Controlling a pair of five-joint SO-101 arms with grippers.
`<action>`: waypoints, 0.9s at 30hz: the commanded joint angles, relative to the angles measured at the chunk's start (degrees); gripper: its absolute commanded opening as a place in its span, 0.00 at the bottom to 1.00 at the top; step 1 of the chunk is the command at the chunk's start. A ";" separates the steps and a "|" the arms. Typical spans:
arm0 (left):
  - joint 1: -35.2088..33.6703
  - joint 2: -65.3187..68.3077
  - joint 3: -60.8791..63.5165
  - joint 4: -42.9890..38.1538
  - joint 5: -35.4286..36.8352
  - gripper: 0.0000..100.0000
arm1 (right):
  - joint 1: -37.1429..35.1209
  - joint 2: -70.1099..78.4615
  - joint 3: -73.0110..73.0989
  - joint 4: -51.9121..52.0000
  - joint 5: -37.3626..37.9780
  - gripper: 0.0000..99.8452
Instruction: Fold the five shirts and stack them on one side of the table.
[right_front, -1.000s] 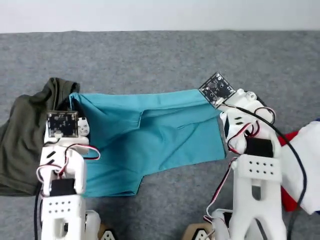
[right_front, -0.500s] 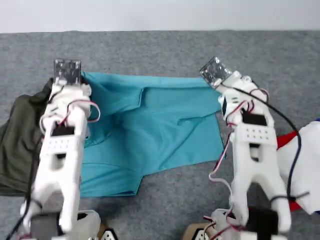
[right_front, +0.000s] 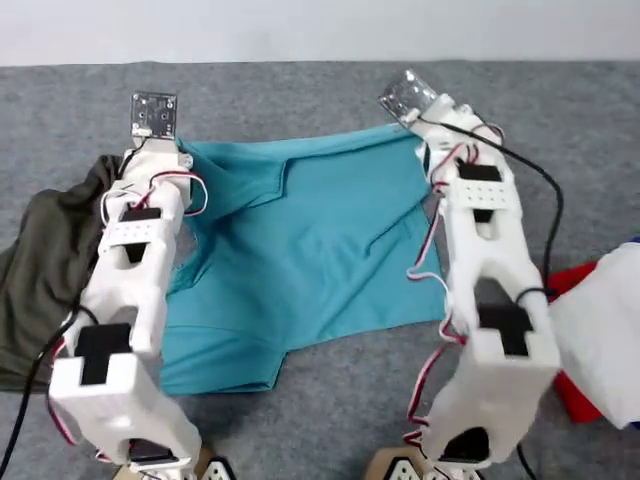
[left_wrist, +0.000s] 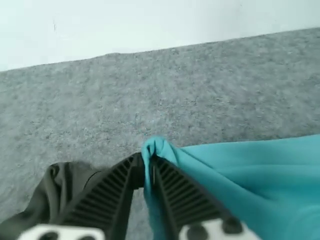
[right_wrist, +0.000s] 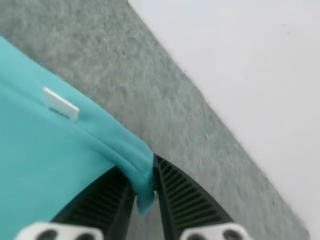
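teal shirt (right_front: 300, 260) is spread on the grey bench (right_front: 560, 130) | one far corner is pinched between the closed fingers of the left gripper (left_wrist: 148, 172) | the other far corner is clamped by the right gripper (right_wrist: 145, 187) | olive shirt (right_front: 40, 260) is bunched beside the teal shirt's left-gripper corner

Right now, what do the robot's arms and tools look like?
Left arm and right arm: blocky white plastic, black motors, looped red, white and black cables, a circuit board at each wrist. Left tool and right tool: black ribbed fingers.
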 joint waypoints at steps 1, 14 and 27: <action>-0.88 1.49 -5.23 -1.49 -0.35 0.00 | -1.27 4.35 -10.90 -0.48 0.53 0.01; -3.25 10.99 -15.08 -1.49 -0.35 0.00 | -4.18 19.47 -27.52 -0.48 0.53 0.01; -3.96 14.51 -15.25 -3.25 -0.09 0.08 | -4.26 26.07 -34.02 -0.48 0.62 0.01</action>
